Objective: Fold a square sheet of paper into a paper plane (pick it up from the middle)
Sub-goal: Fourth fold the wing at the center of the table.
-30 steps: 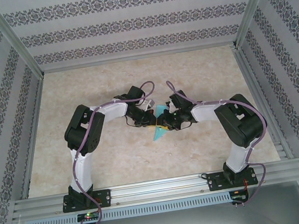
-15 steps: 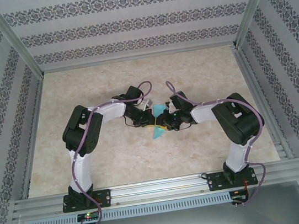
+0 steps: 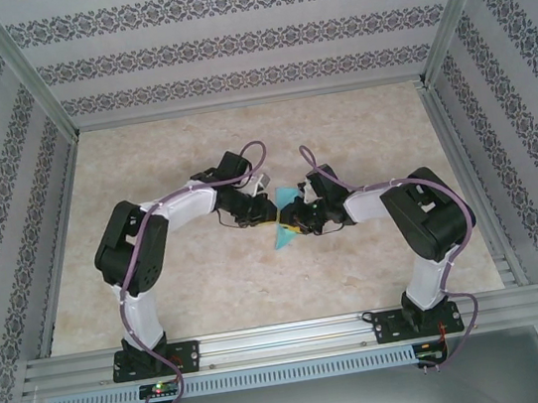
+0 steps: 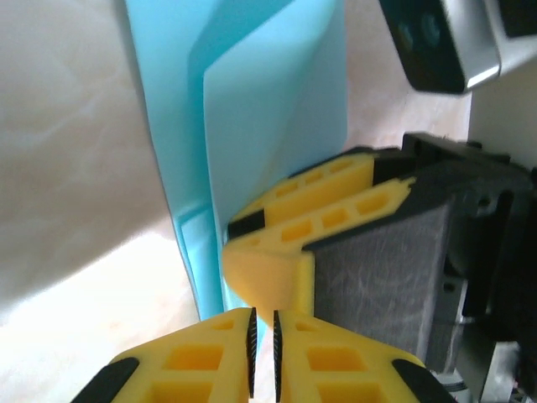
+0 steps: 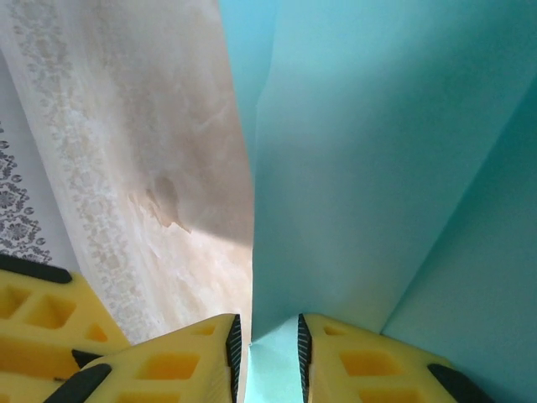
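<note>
At the middle of the table (image 3: 192, 152), the pointed turquoise paper plane (image 3: 283, 238) lies under the part-open jaws of your right gripper (image 5: 268, 346), so crease slowly with the left gripper (image 4: 263, 342), its jaws nearly together, on paper or not I cannot tell.

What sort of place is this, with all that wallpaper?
Probably a purpose-built robot test booth: patterned walls and a metal frame box in a marble-look table, and two robot arms bolted at its near edge work on turquoise paper.
</note>
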